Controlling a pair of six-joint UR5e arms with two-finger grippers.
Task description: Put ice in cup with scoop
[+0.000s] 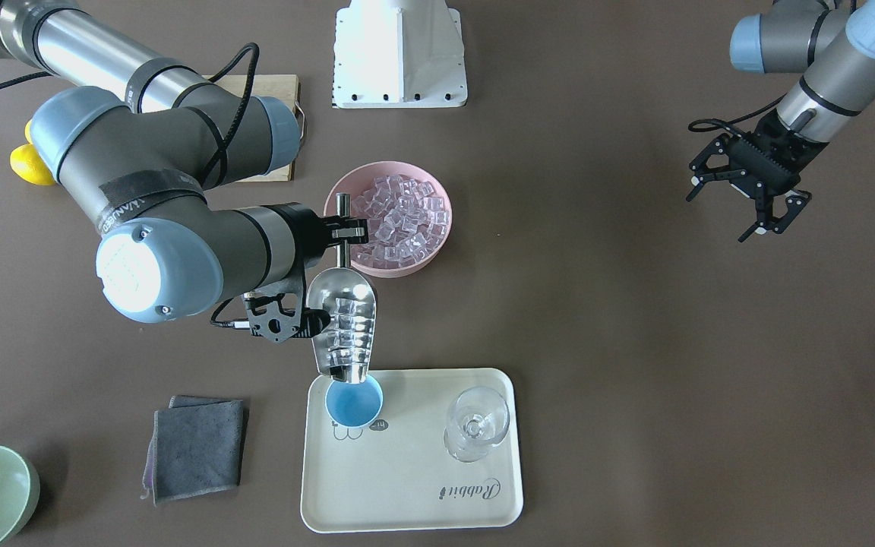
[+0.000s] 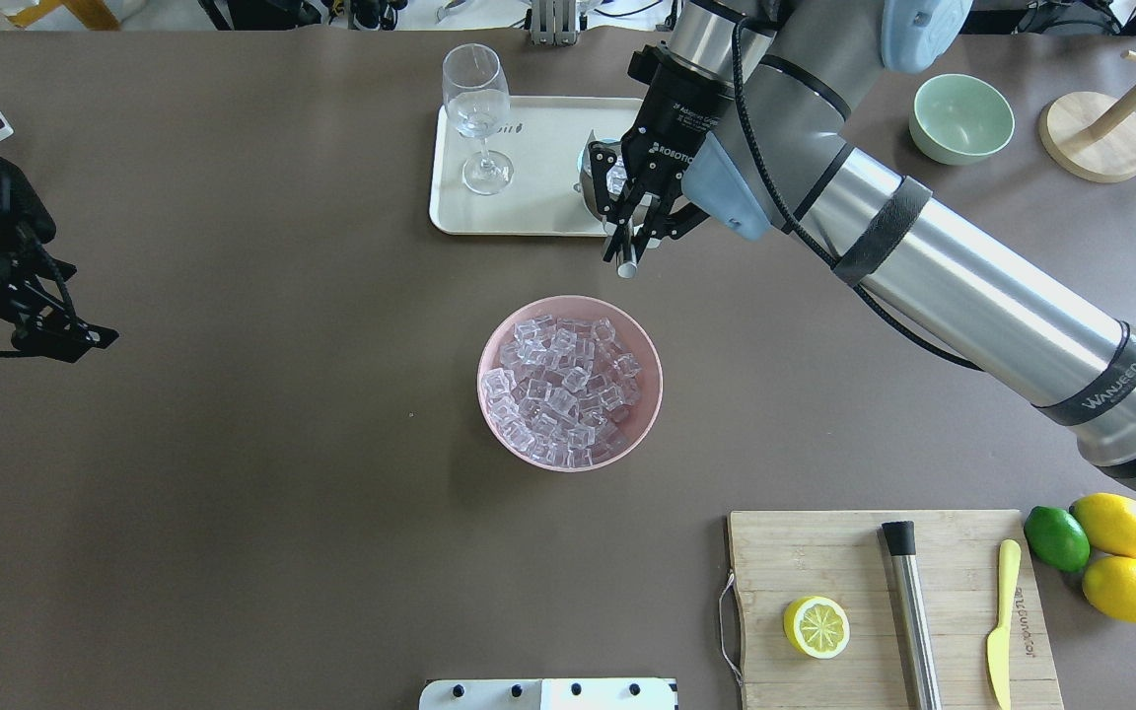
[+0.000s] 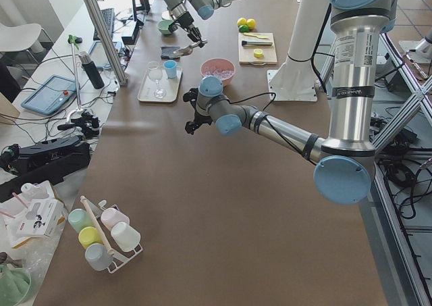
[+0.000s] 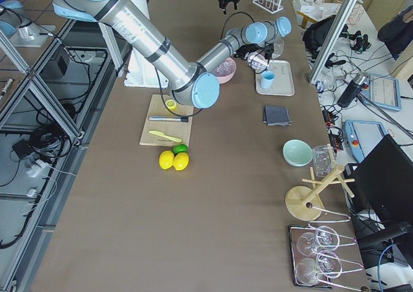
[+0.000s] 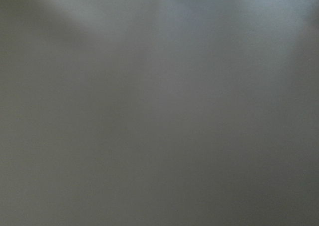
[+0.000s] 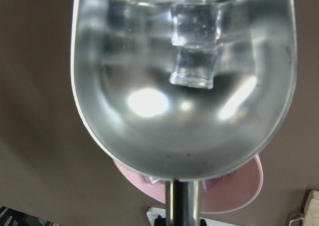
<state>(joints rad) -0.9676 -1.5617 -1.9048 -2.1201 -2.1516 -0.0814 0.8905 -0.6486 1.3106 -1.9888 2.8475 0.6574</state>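
The right pincer (image 1: 345,229) grips the scoop (image 1: 335,287) by its handle, the loaded mouth tilted just over the cup (image 1: 354,403) on the tray (image 1: 422,456). The cup looks empty, so pouring the ice (image 1: 346,323) remains. The left pincer (image 1: 715,219) hangs open, holding nothing.

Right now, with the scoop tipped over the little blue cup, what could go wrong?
The scoop has a mouth that looks about as wide as the cup, so ice cubes sliding out together might miss and land on the tray. The scoop's lip hangs close over the cup's rim, so dipping lower could knock the cup over. The right pincer holds only the thin handle, so the loaded scoop might twist in its grip.
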